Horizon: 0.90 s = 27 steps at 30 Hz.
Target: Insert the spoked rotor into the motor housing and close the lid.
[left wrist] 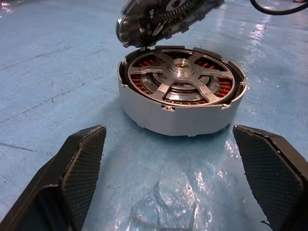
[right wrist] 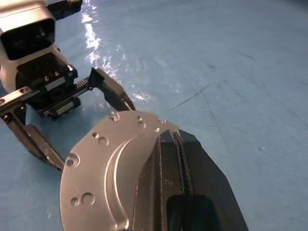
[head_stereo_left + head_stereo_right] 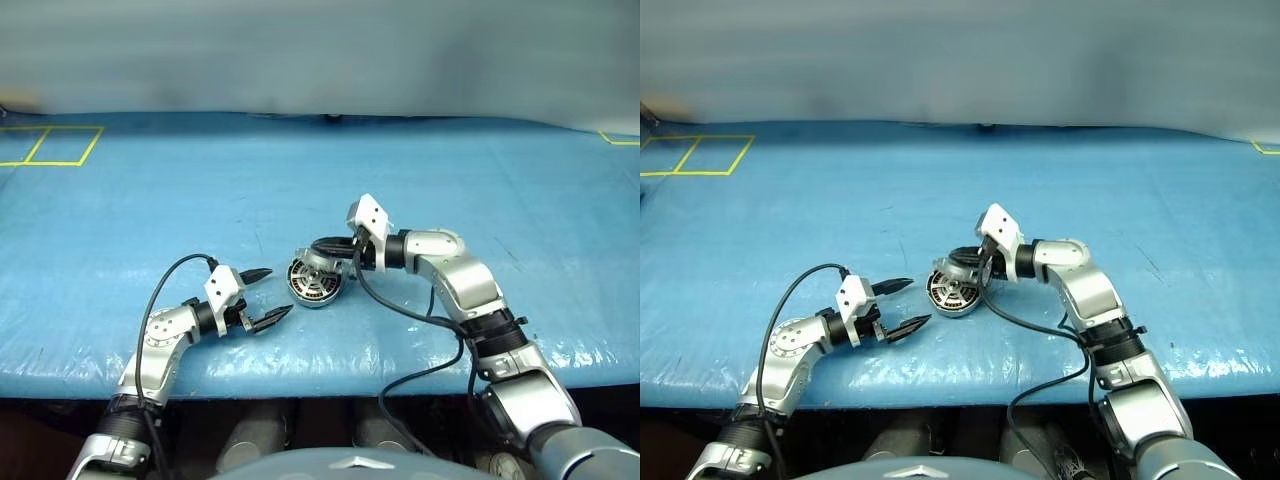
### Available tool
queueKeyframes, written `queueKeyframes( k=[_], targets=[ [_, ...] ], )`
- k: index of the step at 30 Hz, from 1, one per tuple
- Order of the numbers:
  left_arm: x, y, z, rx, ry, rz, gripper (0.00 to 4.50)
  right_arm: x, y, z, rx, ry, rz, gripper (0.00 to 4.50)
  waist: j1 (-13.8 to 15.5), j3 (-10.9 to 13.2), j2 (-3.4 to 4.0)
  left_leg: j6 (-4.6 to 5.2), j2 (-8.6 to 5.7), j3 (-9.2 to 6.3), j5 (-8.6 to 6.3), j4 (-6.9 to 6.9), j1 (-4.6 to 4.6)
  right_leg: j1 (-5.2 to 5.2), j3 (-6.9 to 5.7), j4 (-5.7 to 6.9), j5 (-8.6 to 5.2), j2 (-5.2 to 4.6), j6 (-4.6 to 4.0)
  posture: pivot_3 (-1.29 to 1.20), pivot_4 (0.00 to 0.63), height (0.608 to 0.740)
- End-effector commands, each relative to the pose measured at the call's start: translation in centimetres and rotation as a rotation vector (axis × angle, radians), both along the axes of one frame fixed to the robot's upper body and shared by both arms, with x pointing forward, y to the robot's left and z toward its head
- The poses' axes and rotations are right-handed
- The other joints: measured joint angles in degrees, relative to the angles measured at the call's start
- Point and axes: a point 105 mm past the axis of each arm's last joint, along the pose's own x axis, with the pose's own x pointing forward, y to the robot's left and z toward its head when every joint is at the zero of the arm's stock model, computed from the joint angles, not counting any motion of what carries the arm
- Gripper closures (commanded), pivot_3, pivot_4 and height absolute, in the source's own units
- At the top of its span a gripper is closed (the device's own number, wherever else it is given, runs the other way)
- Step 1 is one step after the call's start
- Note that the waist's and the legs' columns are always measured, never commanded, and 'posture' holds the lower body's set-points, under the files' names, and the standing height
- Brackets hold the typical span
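Note:
The motor housing, a short silver-grey can, stands on the blue table with copper windings showing inside. The spoked rotor lies flat in it, hub in the centre. My right gripper is shut on the edge of the lid, whose plain grey face has small holes. It holds the lid tilted just above the housing's far rim. My left gripper stands open a little to the left of the housing, pointing at it, with nothing between its fingers.
Yellow tape squares mark the table's far left corner. A black cable hangs from my right arm near the table's front edge. The blue cover is wrinkled and shiny around the housing.

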Motion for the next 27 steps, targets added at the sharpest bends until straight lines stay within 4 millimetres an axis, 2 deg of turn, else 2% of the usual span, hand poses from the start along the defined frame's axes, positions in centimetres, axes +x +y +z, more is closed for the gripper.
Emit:
queueKeyframes(
  k=[1, 8, 15, 24, 27],
  targets=[
    [0.0, 0.1, 1.3, -0.011, -0.04, -0.008, 0.0, -0.6, 0.6, 0.7, 0.015, -0.041, -0.018, 4.48, 0.05, 0.0, 0.0, -0.01, 0.0, 0.01, 0.0, 0.01, 0.0, 0.0, 0.0, 0.0, 0.0, 0.0, 0.0, 0.0, 0.15, 0.74],
    [-0.3, 0.2, 1.2, -0.006, -0.029, -0.01, 0.0, -1.3, 0.8, 0.4, 0.114, 0.002, -0.126, 4.48, 0.09, 0.0, -0.01, -0.02, 0.0, 0.0, 0.0, 0.0, 0.01, 0.0, 0.0, 0.0, 0.0, 0.01, 0.0, 0.0, 0.15, 0.74],
    [-0.2, 0.1, 1.2, -0.005, -0.029, -0.015, 0.0, -1.8, 1.0, -2.1, 0.115, 0.077, -0.196, 4.48, 0.1, -0.01, -0.01, -0.03, 0.0, 0.0, 0.01, 0.01, 0.04, 0.03, -0.01, 0.02, 0.0, 0.02, 0.0, 0.0, 0.15, 0.74],
    [-0.3, -0.1, 1.2, -0.009, -0.027, -0.018, 0.0, -2.0, 1.0, -3.6, 0.126, 0.13, -0.27, 4.48, 0.05, -0.02, -0.01, -0.04, 0.01, 0.01, 0.01, 0.01, 0.11, 0.1, 0.0, 0.03, 0.0, 0.03, 0.0, 0.0, 0.15, 0.74],
    [-0.2, -0.3, 1.2, -0.011, -0.028, -0.02, 0.0, -2.2, 1.3, -2.5, 0.181, 0.105, -0.271, 4.48, 0.06, -0.03, -0.01, -0.04, 0.01, 0.01, 0.01, 0.01, 0.13, 0.12, 0.0, 0.03, 0.0, 0.04, 0.0, 0.0, 0.15, 0.74]
  ],
)
